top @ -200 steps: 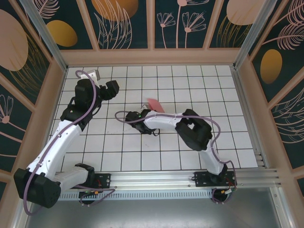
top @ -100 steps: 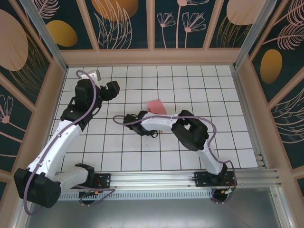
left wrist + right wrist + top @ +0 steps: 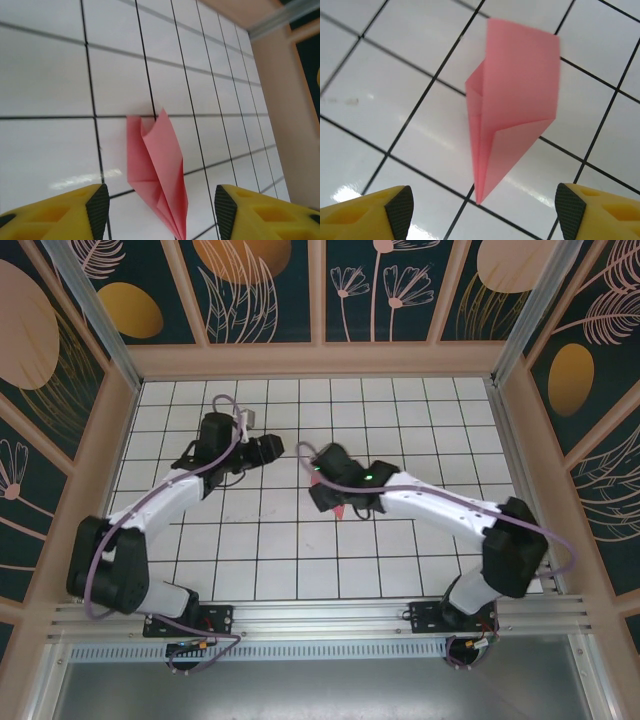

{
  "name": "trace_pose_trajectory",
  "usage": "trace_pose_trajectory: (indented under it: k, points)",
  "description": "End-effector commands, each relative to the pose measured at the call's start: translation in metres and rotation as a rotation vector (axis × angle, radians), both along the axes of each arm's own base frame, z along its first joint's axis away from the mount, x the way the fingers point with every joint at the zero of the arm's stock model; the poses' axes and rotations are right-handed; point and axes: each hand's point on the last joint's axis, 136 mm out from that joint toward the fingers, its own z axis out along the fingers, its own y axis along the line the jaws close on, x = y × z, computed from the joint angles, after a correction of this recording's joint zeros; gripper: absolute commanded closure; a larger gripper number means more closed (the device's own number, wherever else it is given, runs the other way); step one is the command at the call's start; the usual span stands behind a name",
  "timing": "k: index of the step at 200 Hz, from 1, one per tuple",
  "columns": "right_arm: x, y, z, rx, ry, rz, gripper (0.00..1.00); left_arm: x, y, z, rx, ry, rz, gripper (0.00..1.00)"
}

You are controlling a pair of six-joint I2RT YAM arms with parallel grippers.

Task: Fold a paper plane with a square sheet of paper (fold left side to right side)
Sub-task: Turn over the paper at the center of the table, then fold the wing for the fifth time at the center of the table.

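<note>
lying flat on the white grid table (image 3: pixel 380 65), the paper plane (image 3: pixel 515 95) is a slim pink dart with a centre crease. Its upper flaps stand a little off the surface and nothing grips it.

seen from the right wrist, its long axis runs almost straight ahead of the right gripper (image 3: pixel 484 207). the sharp nose points back at the gap between the fingers (image 3: pixel 395 210) and stops just short of it, while the broad tail lies farther off, skewed slightly to the right. those fingers stand wide apart, one on each side of the nose and clear of it, holding nothing.

seen from the left wrist, the paper plane (image 3: pixel 160 170) also lies lengthwise in front of the left gripper (image 3: pixel 161 207). its nose reaches down between the fingers (image 3: pixel 95 205) and leans toward the right-hand one, and the blunt end is away across a black grid line. these fingers are spread too, with paper in the gap but touching neither pad.

from above, the right gripper (image 3: pixel 335 495) hangs right over the dart, so just a pink sliver (image 3: pixel 342 510) peeks out beneath it. the left gripper (image 3: pixel 272 450) sits near, off to one side — the right arm looks the nearer of the two.

the coming move likely turns on that axis. to carry the left side over to the right, a finger would have to come in beside the crease, not along it — and the loose raised flap could skid or spring back if it is pressed off-centre.
</note>
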Motion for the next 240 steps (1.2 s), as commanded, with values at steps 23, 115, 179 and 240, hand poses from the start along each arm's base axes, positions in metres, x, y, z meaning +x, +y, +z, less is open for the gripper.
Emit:
trace_pose_trajectory:
  k: [23, 115, 179, 240]
  points:
    - [0.026, -0.025, 0.024, 0.505, 0.034, -0.064, 0.22, -0.005, -0.07, -0.028, -0.117, 0.079, -0.193, 0.39]
    - [0.03, -0.075, -0.019, 0.637, 0.177, -0.145, 0.23, 0.02, -0.108, -0.106, -0.116, 0.227, -0.207, 0.51]
    - [0.05, -0.068, -0.024, 0.741, 0.203, -0.07, 0.33, 0.011, -0.116, -0.095, -0.167, 0.164, -0.311, 0.97]
    - [0.073, -0.052, -0.039, 0.745, 0.24, 0.104, 0.34, -0.021, -0.12, -0.063, -0.233, 0.06, -0.486, 1.0]
